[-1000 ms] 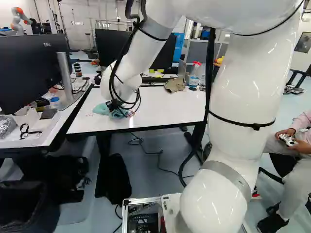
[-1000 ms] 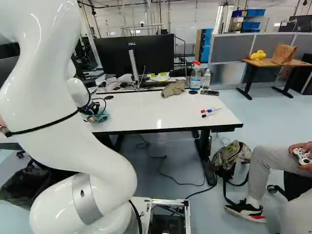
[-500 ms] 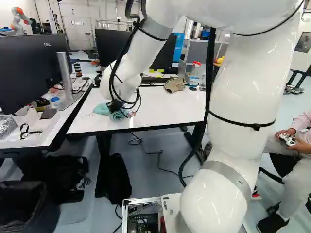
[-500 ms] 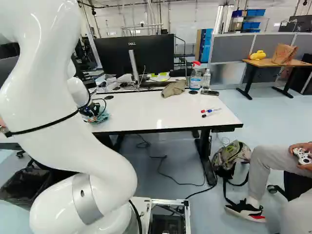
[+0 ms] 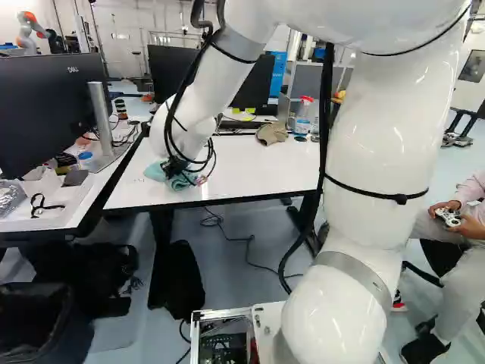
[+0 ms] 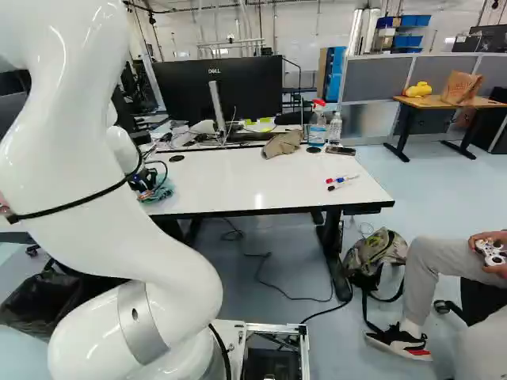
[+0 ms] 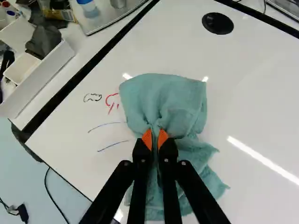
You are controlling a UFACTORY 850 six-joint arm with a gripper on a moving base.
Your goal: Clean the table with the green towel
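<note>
The tool (image 5: pixel 176 165) is drawn narrow on the green towel (image 7: pixel 161 95), holding a pinched fold between its orange pads (image 7: pixel 147 139), and the towel lies on the white surface (image 6: pixel 238 178) near its front left corner, soft, pale blue-green and rumpled, smoother and broader ahead of the tool, with creased, uneven layers spread under and beside the fingers. Close beside the towel are a red scribble (image 7: pixel 111 99), a black squiggle (image 7: pixel 92 97) and two thin blue lines (image 7: pixel 111 146). Farther out on the surface lie a crumpled brown cloth (image 6: pixel 282 144) and some markers (image 6: pixel 342 181), with a spray bottle (image 6: pixel 318 127) upright beyond.
</note>
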